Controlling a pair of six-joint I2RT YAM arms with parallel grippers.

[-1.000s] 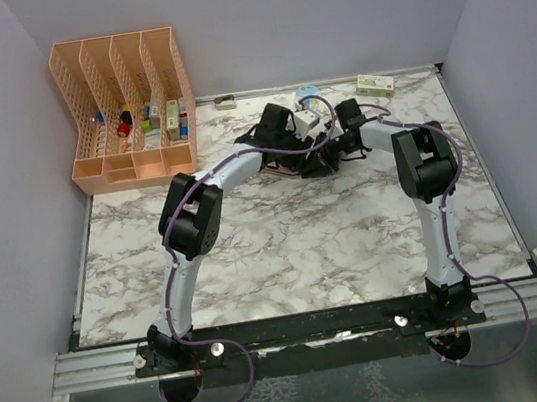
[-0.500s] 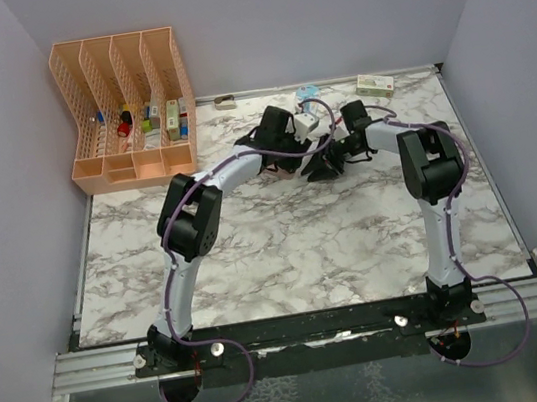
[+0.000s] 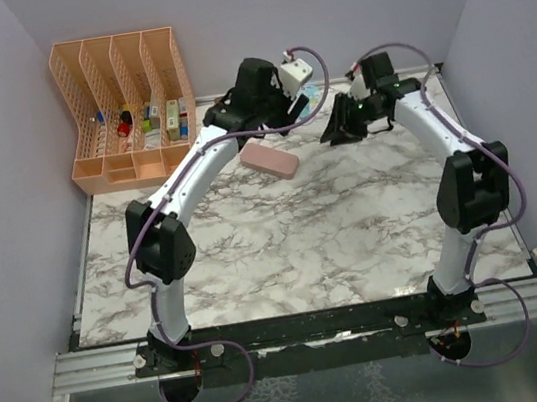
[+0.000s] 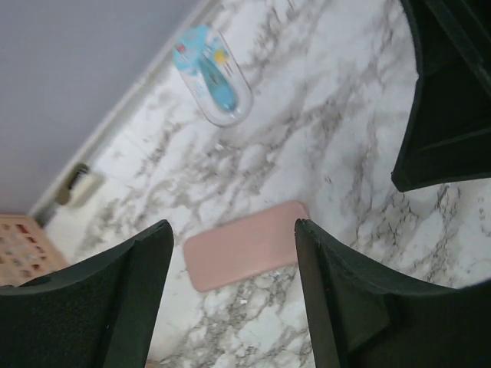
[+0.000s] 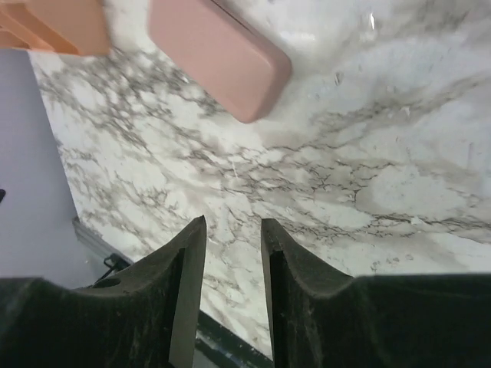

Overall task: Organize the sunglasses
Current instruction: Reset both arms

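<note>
The sunglasses are not in view in any frame. The pink oblong case (image 3: pixel 269 158) lies shut on the marble table, left of centre near the back. It also shows in the left wrist view (image 4: pixel 245 245) and the right wrist view (image 5: pixel 219 54). My left gripper (image 3: pixel 288 115) hangs above and behind the case, open wide and empty (image 4: pixel 232 230). My right gripper (image 3: pixel 336 130) hovers to the right of the case, its fingers a small gap apart with nothing between them (image 5: pixel 232 222).
An orange divided organizer (image 3: pixel 127 101) with small items stands at the back left. A clear packet with a light blue item (image 4: pixel 211 73) lies by the back wall. A small box (image 3: pixel 374 84) sits at the back right, and a small clip (image 4: pixel 77 184) at the back edge.
Both grippers have lifted off the case and drawn apart toward the back. The pink case, hidden under them before, now lies uncovered and shut.
</note>
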